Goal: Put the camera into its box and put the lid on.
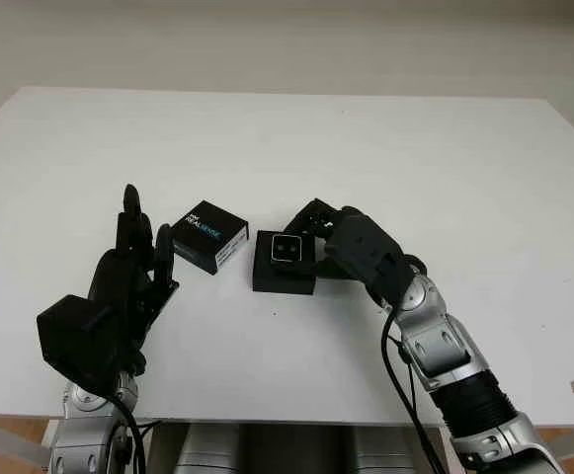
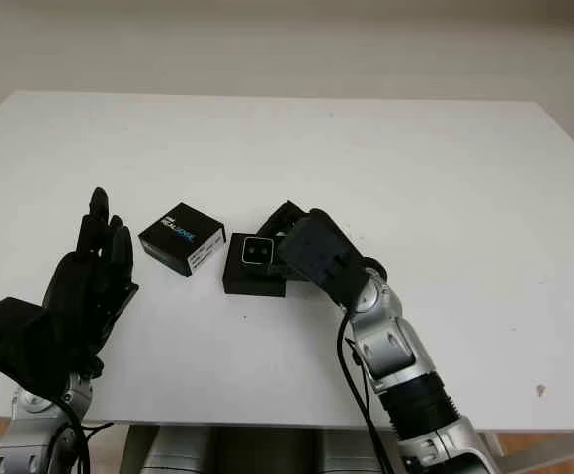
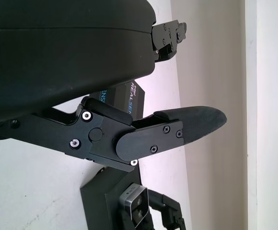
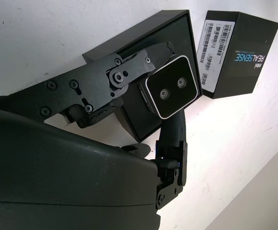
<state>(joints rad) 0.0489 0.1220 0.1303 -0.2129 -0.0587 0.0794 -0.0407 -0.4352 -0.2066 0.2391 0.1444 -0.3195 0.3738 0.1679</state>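
Note:
A small square camera with a silver rim and two lenses facing up is pinched in my right hand, which is shut on it. The hand holds it right over the opening of the black box, near the middle of the table. In the right wrist view the camera sits between a finger on either side, above the box. The black lid with REALSENSE lettering lies flat just left of the box. My left hand is open, a little left of the lid.
The white table stretches wide behind and to the right of the objects. Its front edge runs close below both hands. A cable hangs along the right forearm.

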